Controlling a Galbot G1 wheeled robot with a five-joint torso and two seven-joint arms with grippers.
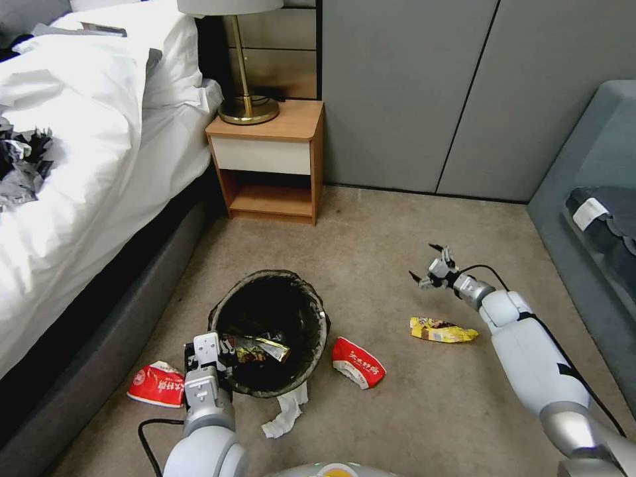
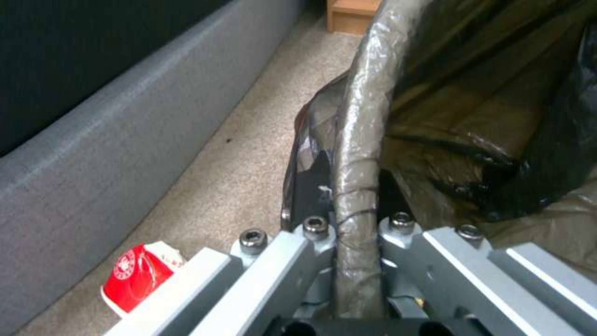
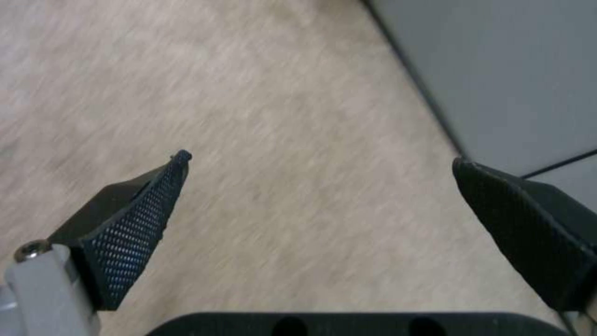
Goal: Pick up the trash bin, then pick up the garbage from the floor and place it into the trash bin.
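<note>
The trash bin [image 1: 323, 326] with its dark liner is held up off the carpet in the head view, with a dark snack wrapper [image 1: 257, 348] lying inside it. My left gripper [image 1: 215, 356] is shut on the bin's near-left rim; the left wrist view shows the bag-covered rim [image 2: 357, 154] pinched in the left gripper [image 2: 354, 226]. Garbage lies around the bin: a red-and-white wrapper [image 1: 157, 385] to its left, also visible as the red wrapper [image 2: 134, 277], a second one [image 1: 358, 362] to its right, a white tissue [image 1: 286, 412] in front, and a yellow wrapper [image 1: 442, 330] farther right. My right gripper [image 1: 428, 266] hangs open above bare carpet beyond the yellow wrapper; the right gripper [image 3: 320, 163] holds nothing.
A bed [image 1: 79, 165] with a grey frame runs along the left. A wooden nightstand [image 1: 268, 159] with a brass lamp [image 1: 248, 109] stands behind the bin against the grey wall. A grey sofa [image 1: 589, 192] bounds the right side. A black cable [image 1: 149, 437] trails by my left arm.
</note>
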